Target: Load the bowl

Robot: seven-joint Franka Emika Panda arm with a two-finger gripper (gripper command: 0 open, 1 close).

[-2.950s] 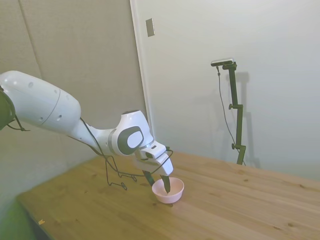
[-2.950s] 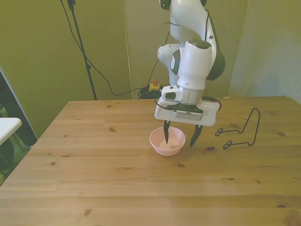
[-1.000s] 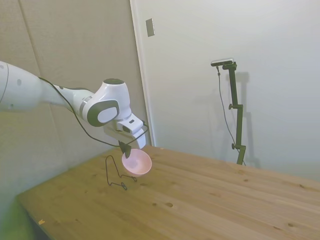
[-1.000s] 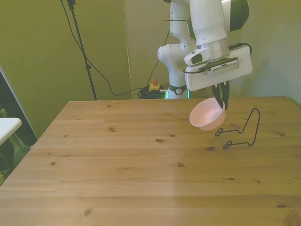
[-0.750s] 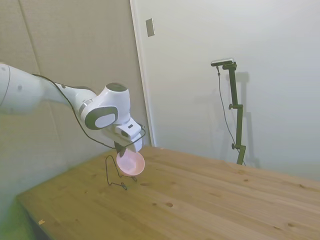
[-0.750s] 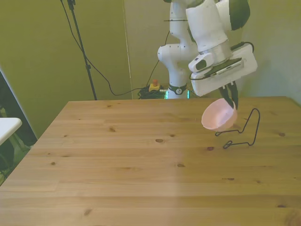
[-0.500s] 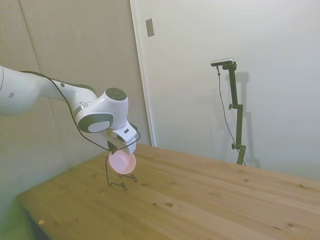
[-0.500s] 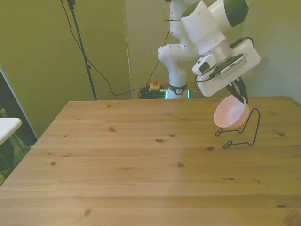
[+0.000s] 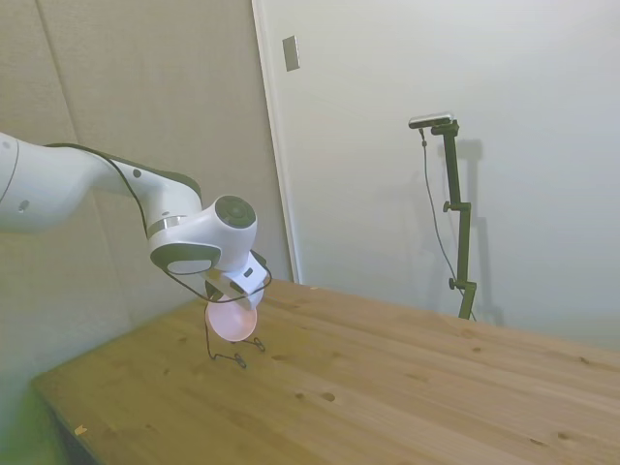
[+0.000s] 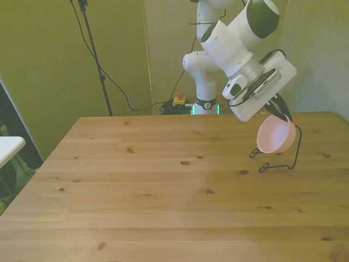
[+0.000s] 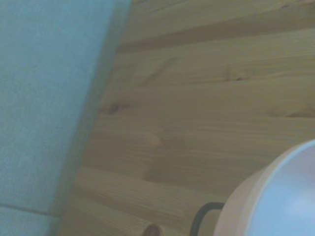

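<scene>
**Bowl held in the air at the wire rack, not yet set in**

The wooden table (image 10: 136, 185) is bare apart from a thin black wire rack (image 10: 283, 155) standing toward the front view's right, near the far edge. Over it reaches the white arm (image 10: 234, 41), its wrist canted well off vertical.

The gripper (image 10: 279, 109) is clamped on the rim of the bowl (image 10: 275, 136) — dark fingers pinch the upper edge, and the pale pink bowl hangs below them, tipped steeply so its opening faces partly sideways. In the front view the bowl overlaps the rack's tall upright loop; in the side view the bowl (image 9: 232, 321) sits just above the rack's (image 9: 228, 351) feet, clear of the tabletop. Whether it already touches the wire cannot be told from either view. The wrist view shows the bowl's edge (image 11: 275, 201), a bend of dark wire (image 11: 204, 214) beside it and wood below.

As a judgement: the pickup and carry look done, and the tilt suits standing the bowl on edge. What remains is seating the bowl against the rack's upright — then letting go and backing away without dragging the light wire frame along.
</scene>
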